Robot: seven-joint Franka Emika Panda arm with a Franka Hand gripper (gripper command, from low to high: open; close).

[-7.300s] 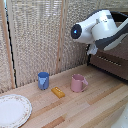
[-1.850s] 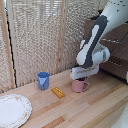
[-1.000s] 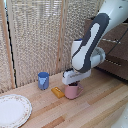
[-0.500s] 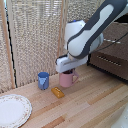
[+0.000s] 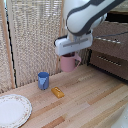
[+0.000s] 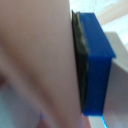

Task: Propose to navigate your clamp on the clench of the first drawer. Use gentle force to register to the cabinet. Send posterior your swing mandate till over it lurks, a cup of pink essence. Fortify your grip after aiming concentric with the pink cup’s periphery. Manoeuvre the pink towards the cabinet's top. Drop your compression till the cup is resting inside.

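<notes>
Above table [image 5: 95,100], upright pink cup [image 5: 68,63]

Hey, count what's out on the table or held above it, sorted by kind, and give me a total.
Cups: 2, the pink cup held up by the gripper and the blue cup on the table
Plates: 1, the plate
Small orange items: 1, the orange block
Total: 4

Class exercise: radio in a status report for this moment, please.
Gripper shut on pink cup, cup lifted off the table. Cabinet at exterior view's right. Blue cup below, clear of path.
</notes>
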